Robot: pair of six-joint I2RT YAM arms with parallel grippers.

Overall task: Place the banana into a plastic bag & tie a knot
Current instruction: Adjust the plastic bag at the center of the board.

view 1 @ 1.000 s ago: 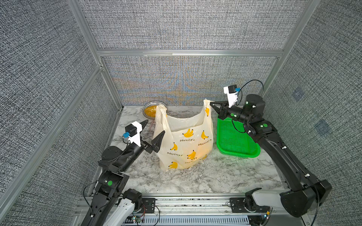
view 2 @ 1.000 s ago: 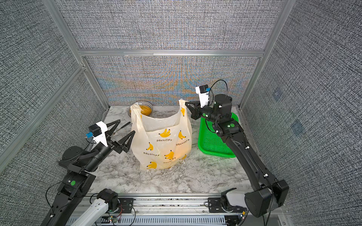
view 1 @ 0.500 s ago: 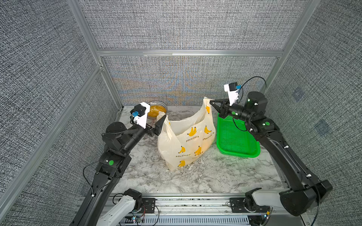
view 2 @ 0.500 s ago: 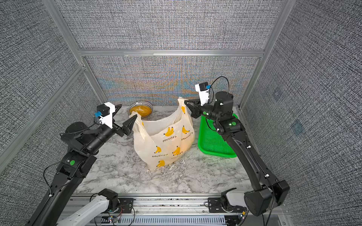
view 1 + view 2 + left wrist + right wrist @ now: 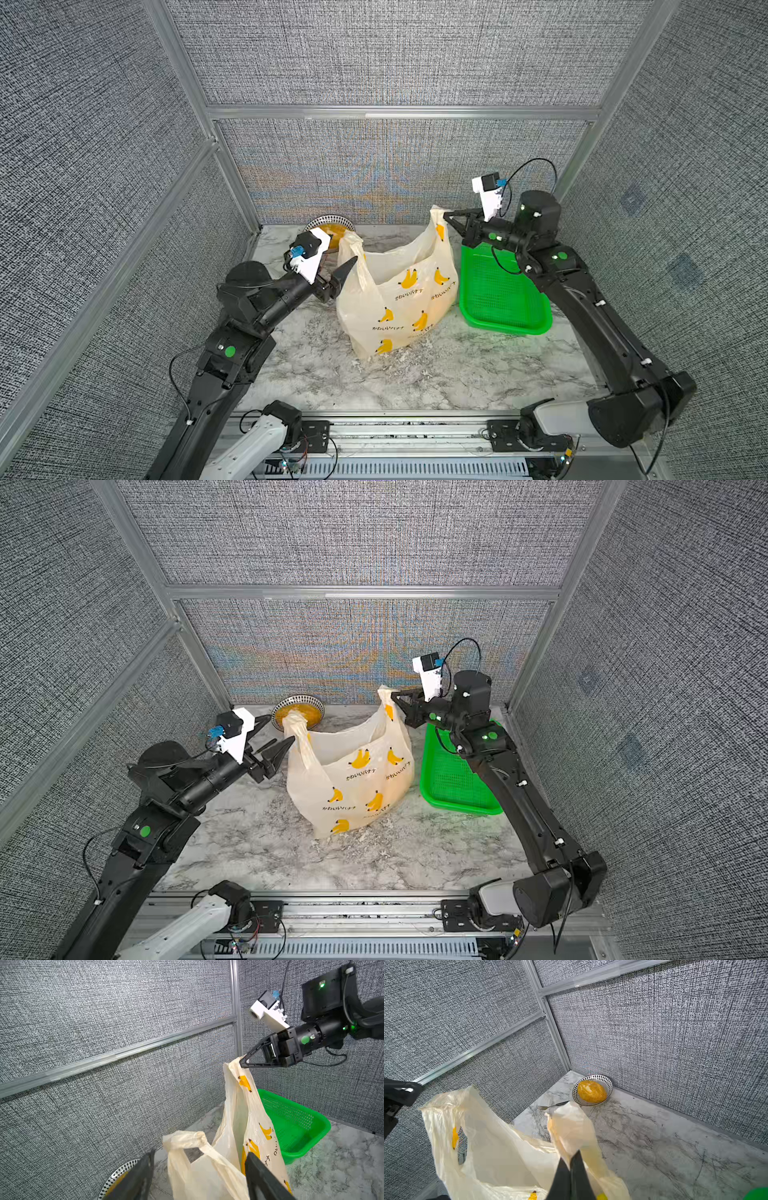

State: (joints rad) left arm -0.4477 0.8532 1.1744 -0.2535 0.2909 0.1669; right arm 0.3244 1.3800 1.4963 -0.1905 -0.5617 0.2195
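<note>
Here, the plastic bag is standing near the middle of the marble counter, printed with yellow banana bunches and dark lettering, its mouth sagging open between two handles that are well apart. The right gripper is pinching the tip of the right handle loop – jaws pressed together on the cream film – and is holding it up higher than the rest of the bag, to the left of the green basket. The basket is sitting just beside the bag, along the counter's right edge. The left gripper is hovering at the bag's other side with its jaws spread. In the left wrist view the crumpled left handle loop is rising between the two dark fingers – whether either one is touching the plastic cannot be told. In the counter's far left corner a bowl with a black-and-white patterned rim is holding a lump of yellow food, and a fork is lying on the marble just beside it.
</note>
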